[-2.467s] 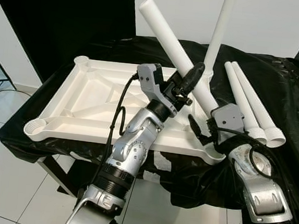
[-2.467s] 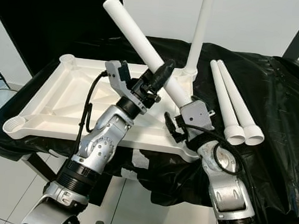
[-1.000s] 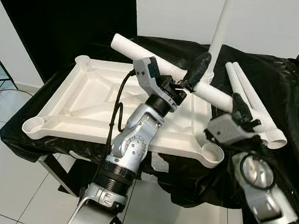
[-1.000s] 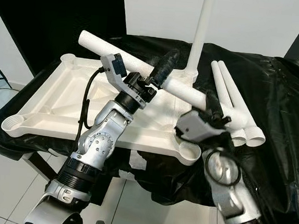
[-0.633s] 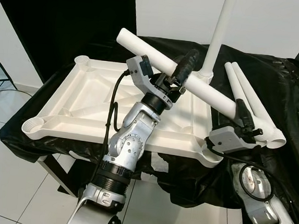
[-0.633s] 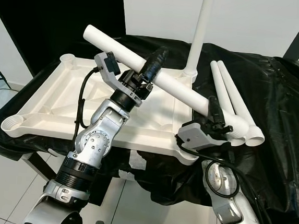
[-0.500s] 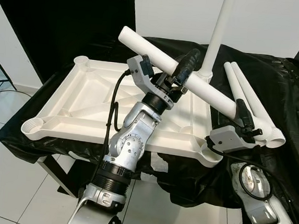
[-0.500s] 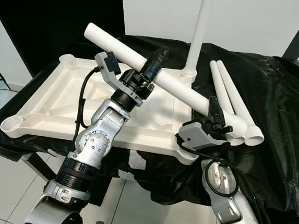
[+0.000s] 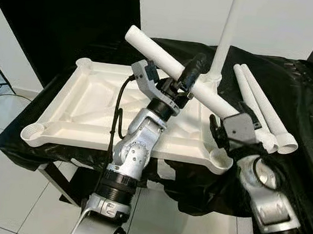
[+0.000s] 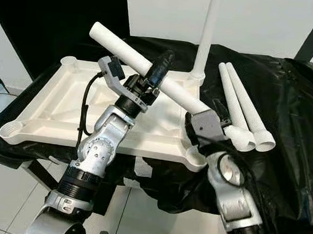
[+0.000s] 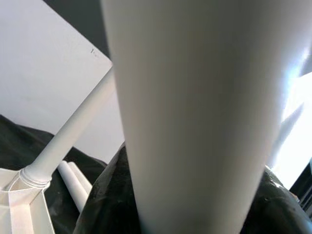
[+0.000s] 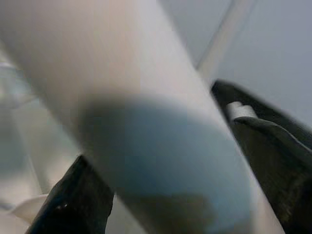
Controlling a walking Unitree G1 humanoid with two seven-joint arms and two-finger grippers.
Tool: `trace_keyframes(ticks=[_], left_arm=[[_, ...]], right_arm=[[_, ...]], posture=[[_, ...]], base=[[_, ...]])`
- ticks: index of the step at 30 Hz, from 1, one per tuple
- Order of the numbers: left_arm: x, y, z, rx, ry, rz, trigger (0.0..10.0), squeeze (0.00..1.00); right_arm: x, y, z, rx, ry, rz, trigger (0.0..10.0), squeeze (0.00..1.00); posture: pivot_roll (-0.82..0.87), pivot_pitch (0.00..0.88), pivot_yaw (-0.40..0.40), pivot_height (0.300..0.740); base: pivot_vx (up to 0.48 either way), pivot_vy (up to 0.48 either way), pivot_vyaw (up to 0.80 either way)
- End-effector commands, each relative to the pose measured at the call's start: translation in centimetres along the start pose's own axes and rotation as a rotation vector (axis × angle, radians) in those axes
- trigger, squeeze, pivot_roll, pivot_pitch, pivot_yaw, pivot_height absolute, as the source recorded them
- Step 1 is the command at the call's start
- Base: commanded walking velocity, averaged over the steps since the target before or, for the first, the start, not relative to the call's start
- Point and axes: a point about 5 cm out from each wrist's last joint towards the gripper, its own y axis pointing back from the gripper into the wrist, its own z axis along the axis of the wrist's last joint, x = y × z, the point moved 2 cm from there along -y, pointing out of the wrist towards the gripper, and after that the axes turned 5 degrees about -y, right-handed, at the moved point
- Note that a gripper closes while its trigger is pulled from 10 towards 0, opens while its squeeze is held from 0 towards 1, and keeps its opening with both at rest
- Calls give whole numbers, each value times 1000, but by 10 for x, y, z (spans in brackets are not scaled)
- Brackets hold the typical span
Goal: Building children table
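Left eye view: the left gripper (image 9: pixel 186 79) clamps a long, smooth white leg (image 9: pixel 151 49), held at a slant above the upturned white tabletop (image 9: pixel 91 108). At the leg's lower end the right gripper (image 9: pixel 225 124) has its fingers either side of it; whether they grip is unclear. Behind the left gripper a second leg (image 9: pixel 229 30) stands upright in a corner socket. Beyond the right gripper two spare legs (image 9: pixel 264 112) lie on the black-draped worktop (image 9: pixel 307 92).

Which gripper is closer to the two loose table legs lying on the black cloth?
Right. The right gripper sits at the held leg's lower end, right beside the two loose legs. The left gripper grips that leg mid-length, over the tabletop.
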Motion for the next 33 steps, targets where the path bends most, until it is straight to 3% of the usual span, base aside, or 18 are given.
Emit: trace_keyframes(ticks=[1, 6, 7, 8, 9, 10, 19, 20, 21, 22, 23, 24, 25, 30, 33], left_arm=[[-22, -5, 3, -35, 3, -201, 0, 0], [-22, -6, 2, -28, -21, -189, 0, 0], [-21, -6, 1, -24, -23, -183, 6275, 0], [-21, -6, 1, -24, -24, -179, 10000, 424], [-21, -6, 1, -24, -24, -179, 10000, 424], [-20, -6, 1, -24, -22, -175, 10000, 1000], [-19, -8, 2, -17, -25, -160, 10000, 1000], [-19, -8, 2, -15, -25, -158, 10000, 737], [-19, -8, 2, -15, -25, -158, 10000, 737], [-20, -9, 2, -14, -24, -163, 10000, 0], [-21, -10, 1, -12, -24, -166, 10000, 0], [-21, -10, 1, -12, -24, -166, 10000, 0], [-22, -10, 1, -11, -23, -170, 10000, 0], [-22, -10, 1, -11, -20, -169, 10000, 0], [-21, -10, 1, -10, -21, -161, 10000, 0]], right_arm=[[8, 1, -5, 76, -86, 125, 0, 0], [7, 3, -4, 83, -128, 172, 0, 0], [6, 3, -6, 86, -132, 169, 0, 0], [6, 3, -7, 91, -139, 167, 0, 0], [6, 3, -7, 91, -139, 167, 0, 0], [7, 3, -6, 92, -146, 162, 0, 0], [-6, -1, 2, 74, -89, 54, 0, 0], [-10, -1, 4, 58, -57, 15, 0, 0], [-10, -1, 4, 58, -57, 15, 0, 0], [-17, -1, 9, 27, 26, -51, 0, 0], [-21, -1, 14, -4, 102, -106, 0, 0], [-21, -1, 14, -4, 102, -106, 0, 0], [-25, 1, 21, -55, 240, -191, 0, 0], [-23, 2, 19, -73, 352, -234, 0, 0], [-18, 6, 17, -123, 476, -273, 0, 0]], posture=[[120, 0, 10, 740], [122, 0, 6, 740], [125, 0, 4, 740], [126, 0, 5, 740], [126, 0, 5, 740], [126, 0, 6, 740], [123, 0, 17, 740], [122, 0, 19, 740], [122, 0, 19, 740], [118, 0, 23, 740], [118, 0, 23, 740], [118, 0, 23, 740], [118, 0, 23, 740], [119, 0, 23, 740], [125, 0, 22, 740]], base=[[0, 0, 0], [0, 0, 0], [0, 0, 0], [0, 0, 0], [0, 0, 0], [0, 0, 0], [0, 0, 0], [0, 0, 0], [0, 0, 0], [0, 0, 0], [0, 0, 0], [0, 0, 0], [0, 0, 0], [0, 0, 0], [0, 0, 0]])
